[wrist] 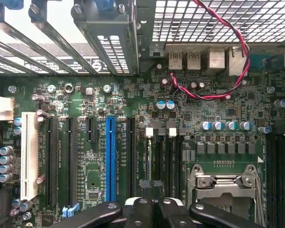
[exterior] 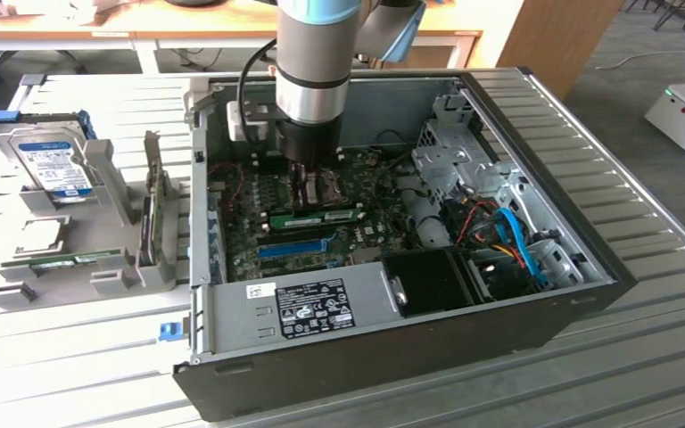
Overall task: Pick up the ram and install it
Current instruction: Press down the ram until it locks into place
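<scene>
White-labelled ram (exterior: 317,217) sits in motherboard; closed claw (exterior: 304,185) just above.

Office-like lab: desks (exterior: 318,36), opened computer (exterior: 438,294)

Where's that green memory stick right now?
In the exterior view the ram lies inside the open computer case, on the motherboard, just below the gripper and above the blue slot strip.
</scene>
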Controlling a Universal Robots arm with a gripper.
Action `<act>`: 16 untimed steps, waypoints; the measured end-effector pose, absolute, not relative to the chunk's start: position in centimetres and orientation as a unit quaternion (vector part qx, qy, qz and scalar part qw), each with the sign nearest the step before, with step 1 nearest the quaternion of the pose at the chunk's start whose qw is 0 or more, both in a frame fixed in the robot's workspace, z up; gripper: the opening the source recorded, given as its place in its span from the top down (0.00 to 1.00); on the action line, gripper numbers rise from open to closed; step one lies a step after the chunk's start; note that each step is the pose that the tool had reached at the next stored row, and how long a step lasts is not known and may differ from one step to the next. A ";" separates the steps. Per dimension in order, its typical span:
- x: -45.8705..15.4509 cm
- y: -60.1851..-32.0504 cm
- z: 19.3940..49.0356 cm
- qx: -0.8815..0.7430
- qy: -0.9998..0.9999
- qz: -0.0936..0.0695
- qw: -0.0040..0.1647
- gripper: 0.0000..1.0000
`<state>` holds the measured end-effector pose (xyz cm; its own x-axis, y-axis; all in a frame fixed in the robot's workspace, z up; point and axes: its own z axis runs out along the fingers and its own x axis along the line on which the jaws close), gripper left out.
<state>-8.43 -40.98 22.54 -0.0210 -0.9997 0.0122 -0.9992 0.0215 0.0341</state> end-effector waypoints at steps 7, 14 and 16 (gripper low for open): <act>-8.4 -41.0 22.4 0.699 -0.714 -0.008 0.016 0.89; -8.4 -41.0 22.4 0.699 -0.714 -0.008 0.016 0.89; -8.4 -41.0 22.3 0.699 -0.714 -0.008 0.016 0.89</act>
